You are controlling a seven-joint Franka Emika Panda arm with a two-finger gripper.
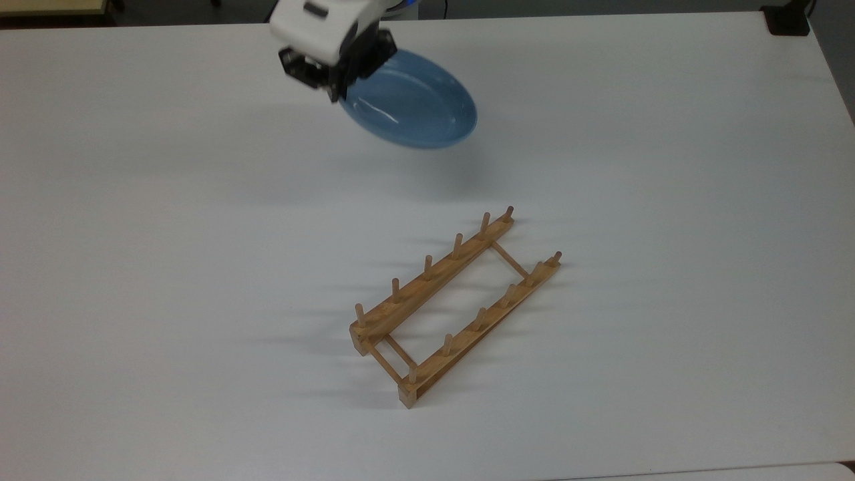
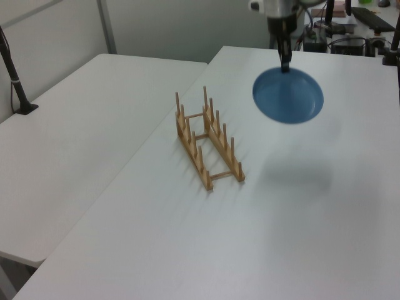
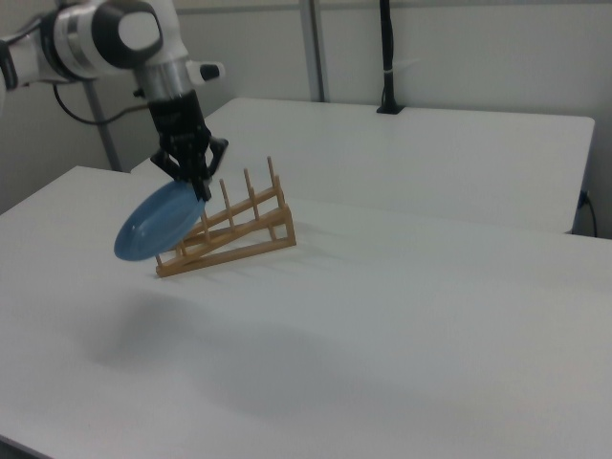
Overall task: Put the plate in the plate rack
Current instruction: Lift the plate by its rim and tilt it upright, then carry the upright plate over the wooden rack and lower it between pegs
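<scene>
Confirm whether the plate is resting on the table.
No: in the left view the plate hangs from the gripper with its shadow well below on the table.

White tables (image 2: 94, 94) stand side by side before a pale wall (image 3: 478, 48).

A white desk (image 1: 200, 267) stands beside a second white table (image 2: 75, 119) carrying a black clamped pole (image 2: 12, 75), with a black block (image 1: 788, 20) at one corner.
</scene>
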